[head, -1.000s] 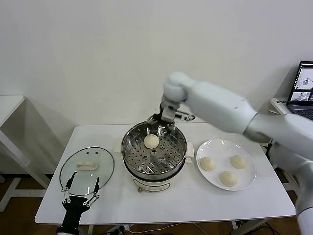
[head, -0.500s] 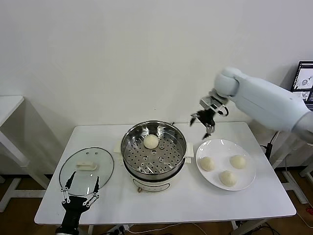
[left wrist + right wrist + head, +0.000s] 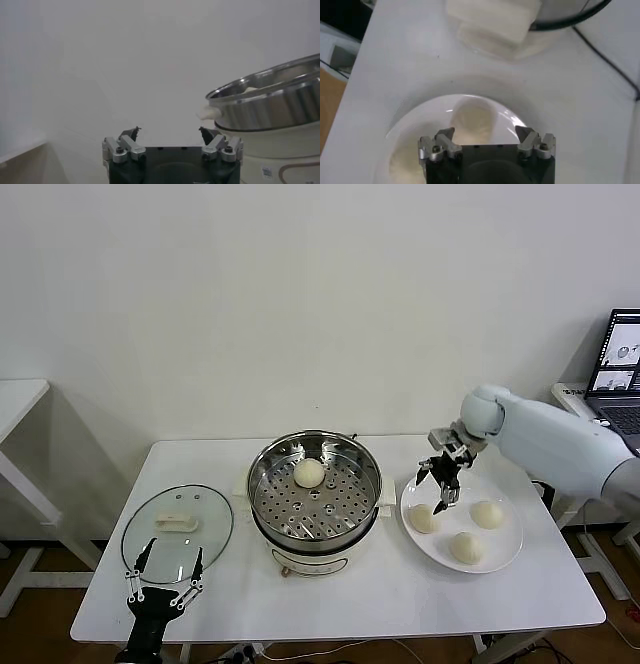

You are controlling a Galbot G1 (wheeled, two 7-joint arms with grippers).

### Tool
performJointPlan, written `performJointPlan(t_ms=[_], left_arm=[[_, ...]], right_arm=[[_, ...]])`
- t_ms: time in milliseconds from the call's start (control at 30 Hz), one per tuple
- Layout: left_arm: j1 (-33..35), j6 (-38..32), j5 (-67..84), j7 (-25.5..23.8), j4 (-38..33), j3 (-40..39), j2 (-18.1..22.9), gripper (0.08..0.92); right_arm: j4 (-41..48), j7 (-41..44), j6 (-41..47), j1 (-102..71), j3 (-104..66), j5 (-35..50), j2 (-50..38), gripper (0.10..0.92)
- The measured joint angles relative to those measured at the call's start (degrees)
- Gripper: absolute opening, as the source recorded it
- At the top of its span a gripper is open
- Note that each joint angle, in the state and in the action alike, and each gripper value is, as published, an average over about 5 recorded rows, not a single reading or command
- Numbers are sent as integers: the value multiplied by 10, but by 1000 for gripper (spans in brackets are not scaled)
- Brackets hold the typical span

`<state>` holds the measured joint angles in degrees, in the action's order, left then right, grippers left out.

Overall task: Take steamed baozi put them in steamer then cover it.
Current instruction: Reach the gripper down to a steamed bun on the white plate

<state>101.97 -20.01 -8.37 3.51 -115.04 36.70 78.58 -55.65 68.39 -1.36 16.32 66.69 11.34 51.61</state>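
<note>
Head view, baozi: one bun (image 3: 309, 472) lies on the steamer's (image 3: 315, 489) perforated tray; three buns (image 3: 424, 518) sit on the white plate (image 3: 505, 549).
Right gripper (image 3: 441, 484): jaws spread, empty, above the plate's left bun.
Left gripper (image 3: 163, 581): jaws spread, empty, at the table's (image 3: 400, 594) front edge, near the glass lid (image 3: 178, 524).

Head view high, facing down on table (image 3: 400, 584), wrist views close, sharing steamer (image 3: 315, 489).
</note>
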Motion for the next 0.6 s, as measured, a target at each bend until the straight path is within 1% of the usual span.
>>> performJointPlan(t_ms=[433, 500, 600], left_arm=[[5, -3, -1, 1, -1, 5, 2, 823], [5, -3, -1, 1, -1, 5, 2, 823], [4, -3, 0, 2, -1, 6, 2, 823]], right_arm=[[21, -31, 13, -52, -14, -18, 13, 819], [21, -36, 13, -55, -15, -20, 14, 803], [21, -42, 13, -56, -16, -22, 12, 753]])
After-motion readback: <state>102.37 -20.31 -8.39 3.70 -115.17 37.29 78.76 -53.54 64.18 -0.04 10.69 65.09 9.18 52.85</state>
